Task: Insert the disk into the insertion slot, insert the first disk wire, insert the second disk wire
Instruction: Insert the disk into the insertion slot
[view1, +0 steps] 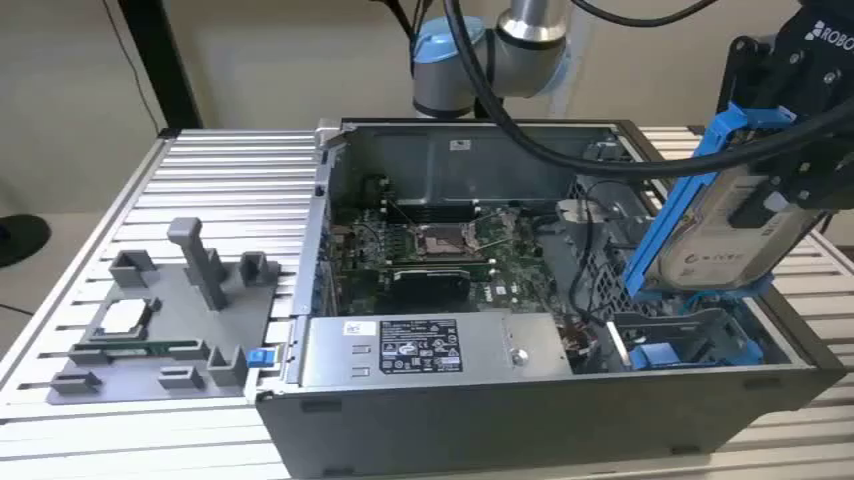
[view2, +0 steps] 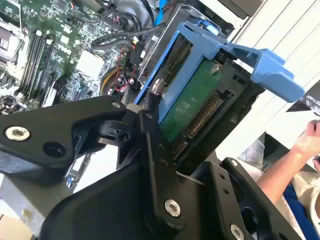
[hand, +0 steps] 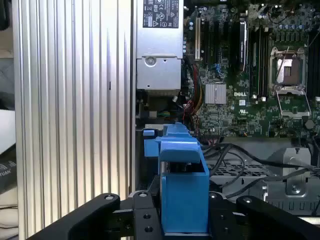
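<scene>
One disk (view1: 714, 225), a silver-grey drive clipped in its bright blue frame, hangs clear of the computer case (view1: 534, 420). The gripper (view1: 787, 185) clamps it across its broad faces, with the black fingers (view2: 150, 135) closed tight on it and on nothing else. Its long axis stands steep rather than flat: the lower end points down into the case, and the upper end leans out towards the exterior view's right, past the case's end wall. Directly beneath that lower end, in the case's corner at the exterior view's right, lies the insertion slot (view1: 687, 335), a bay of grey perforated sheet metal. The disk's foot is just above the slot's mouth but not yet inside it, so I judge the disk unseated and both wires not yet plugged in. The tilt matters most here, since the disk and the bay do not look parallel. Room is tight on the inner side, where dark cables (view1: 594, 200) loop between the bay and the motherboard (view1: 441, 250); I cannot tell which of them serve the disk. The silver power-supply box (view1: 420, 350) runs along the case's near edge beside the bay. Outward, beyond the case wall, the slatted table (view1: 227, 180) is open, and a grey parts fixture (view1: 160, 320) sits well apart at its far end. In the second wrist view a person's arm (view2: 285, 165) shows beyond the table edge.
</scene>
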